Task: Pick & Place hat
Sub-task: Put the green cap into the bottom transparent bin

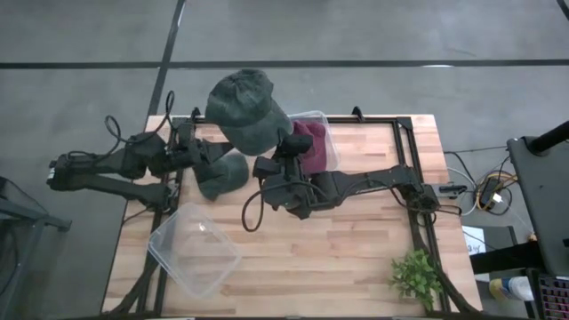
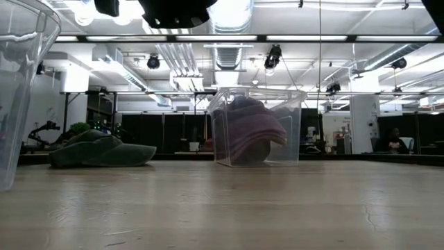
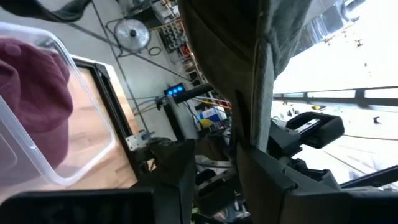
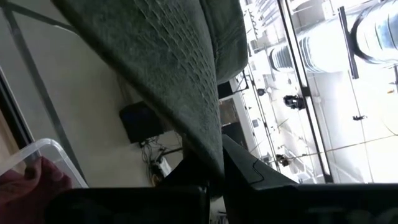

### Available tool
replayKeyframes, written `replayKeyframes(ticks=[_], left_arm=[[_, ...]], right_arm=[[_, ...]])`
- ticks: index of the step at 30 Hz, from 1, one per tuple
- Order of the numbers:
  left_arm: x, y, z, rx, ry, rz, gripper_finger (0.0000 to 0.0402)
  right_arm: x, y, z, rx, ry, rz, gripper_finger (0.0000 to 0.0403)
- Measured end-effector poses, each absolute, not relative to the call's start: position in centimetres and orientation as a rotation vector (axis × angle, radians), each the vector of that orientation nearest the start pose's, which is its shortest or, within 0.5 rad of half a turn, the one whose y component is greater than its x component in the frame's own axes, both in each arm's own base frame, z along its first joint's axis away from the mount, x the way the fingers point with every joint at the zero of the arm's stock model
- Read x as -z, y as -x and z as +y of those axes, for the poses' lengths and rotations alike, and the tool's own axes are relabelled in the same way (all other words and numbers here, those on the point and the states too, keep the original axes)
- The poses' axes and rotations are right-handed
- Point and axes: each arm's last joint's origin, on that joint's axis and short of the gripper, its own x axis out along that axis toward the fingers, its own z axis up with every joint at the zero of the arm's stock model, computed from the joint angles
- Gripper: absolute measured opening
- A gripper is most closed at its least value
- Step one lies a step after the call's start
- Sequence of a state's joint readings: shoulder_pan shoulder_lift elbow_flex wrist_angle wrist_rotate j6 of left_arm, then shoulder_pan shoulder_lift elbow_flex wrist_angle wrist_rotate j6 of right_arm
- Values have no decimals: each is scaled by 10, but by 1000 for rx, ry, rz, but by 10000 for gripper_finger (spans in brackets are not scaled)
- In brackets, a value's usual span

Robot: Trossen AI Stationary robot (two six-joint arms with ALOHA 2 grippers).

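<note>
A dark green cap (image 1: 242, 105) is held high above the table's far side by my right gripper alone. It shows at the top edge of the low view (image 2: 173, 10). My left gripper (image 1: 212, 153) (image 3: 233, 152) reaches for it, part open, from the left. My right gripper (image 1: 283, 147) (image 4: 214, 173) is shut on it from the right. A second green hat (image 1: 220, 175) (image 2: 100, 150) lies flat on the table under the left gripper. A maroon hat (image 1: 313, 147) (image 2: 250, 132) sits inside a clear bin (image 1: 327, 133). My left gripper does not yet pinch the hanging fold of the cap's cloth (image 3: 252, 118) between its two fingers (image 3: 177, 180), which point up from below. The cap is lifted clear of the table and stands above the fingers. My right gripper pinches the cap's lower edge (image 4: 202, 134) between its two fingers (image 4: 249, 177), coming from below and slanting upward. The cap spreads above the fingers, clear of the table.
An empty clear bin (image 1: 194, 249) (image 2: 17, 83) stands at the table's near left. A small green plant (image 1: 416, 277) sits at the near right corner. Bare wood (image 1: 347, 240) lies between them. A black frame (image 1: 409, 169) runs along the table's edges.
</note>
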State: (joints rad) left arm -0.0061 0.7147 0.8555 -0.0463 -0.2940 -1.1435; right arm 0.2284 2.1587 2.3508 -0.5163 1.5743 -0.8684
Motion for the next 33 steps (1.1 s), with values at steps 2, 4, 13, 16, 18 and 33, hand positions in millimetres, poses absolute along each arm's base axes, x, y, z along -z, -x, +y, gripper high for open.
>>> replayKeyframes(ticks=[2,4,13,16,18,33], left_arm=[[-380,-150,6,-193,1152,-245,112],[-380,-149,5,-166,1154,-233,112],[-381,-145,-2,-93,1165,-206,113],[-381,-146,-2,-114,1167,-224,113],[-380,-147,-1,-134,1177,-234,113],[-385,-167,0,-113,1221,-352,113]], right_arm=[[-408,-454,74,1176,998,797,11],[-409,-454,71,1177,995,797,11],[-421,-448,55,1217,951,787,11],[-424,-446,50,1234,930,779,11],[-424,-446,49,1237,927,778,11],[-421,-448,48,1251,889,748,11]])
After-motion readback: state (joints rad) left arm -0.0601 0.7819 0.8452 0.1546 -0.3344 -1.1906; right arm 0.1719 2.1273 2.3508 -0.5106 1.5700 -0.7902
